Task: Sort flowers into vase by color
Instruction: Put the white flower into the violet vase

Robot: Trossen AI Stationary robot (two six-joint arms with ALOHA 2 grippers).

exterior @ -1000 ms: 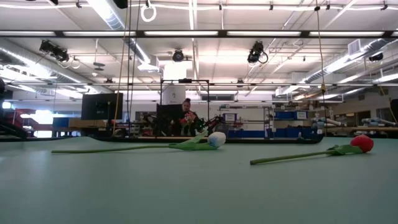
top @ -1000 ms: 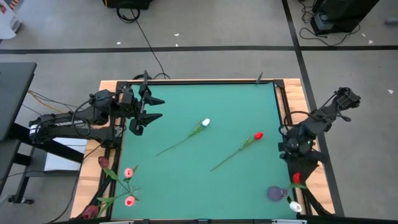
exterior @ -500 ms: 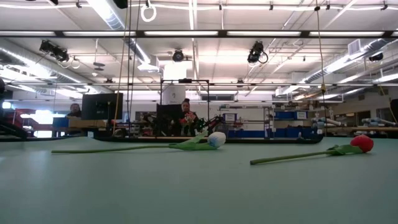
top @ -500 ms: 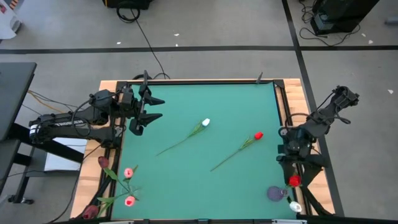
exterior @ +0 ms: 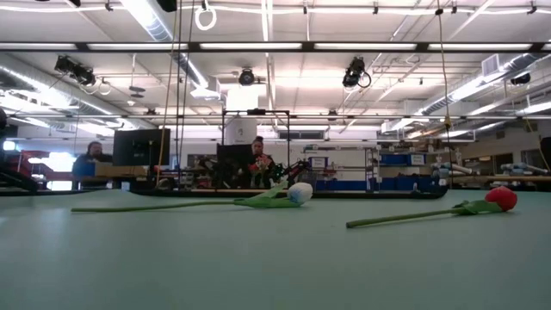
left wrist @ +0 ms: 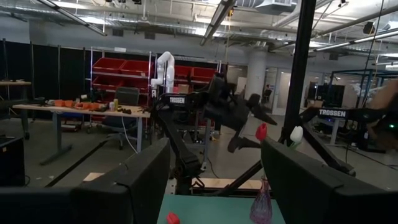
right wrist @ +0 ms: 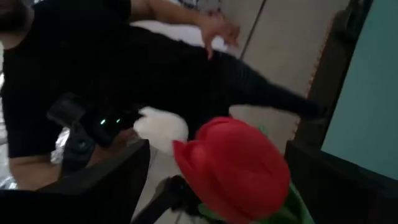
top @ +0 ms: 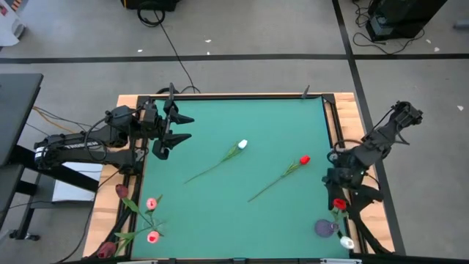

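My right gripper (top: 339, 195) hangs over the table's right near corner, open. The head of a red tulip (right wrist: 233, 168) stands between its fingers, and the stem drops out of the wrist view. Below it stands a purplish vase (top: 323, 228) that holds a white tulip (top: 347, 243). In the left wrist view, the red head (left wrist: 261, 131) stands straight above that vase (left wrist: 261, 204). A white tulip (top: 220, 161) and a red tulip (top: 282, 176) lie flat mid-table. My left gripper (top: 170, 136) waits open at the far left corner. My right gripper has its fingers on either side of the red tulip's head (right wrist: 249, 155), which reaches far back between them. I cannot tell whether a finger (right wrist: 336, 180) touches the head. The stem below is outside the wrist view.
Pink tulips (top: 152, 220) and dark red tulips (top: 122, 191) stand bunched at the left near corner, over the wooden border. A wooden frame (top: 333, 117) edges the green mat. A person in black (right wrist: 93, 56) shows beyond the right gripper. Free mat lies between the two loose tulips and the near edge.
My right gripper has shifted a little toward the table's left. The red tulip head between its fingers has moved with it, from over the wooden border to over the mat's right edge. The two tulips on the mat have stayed put.
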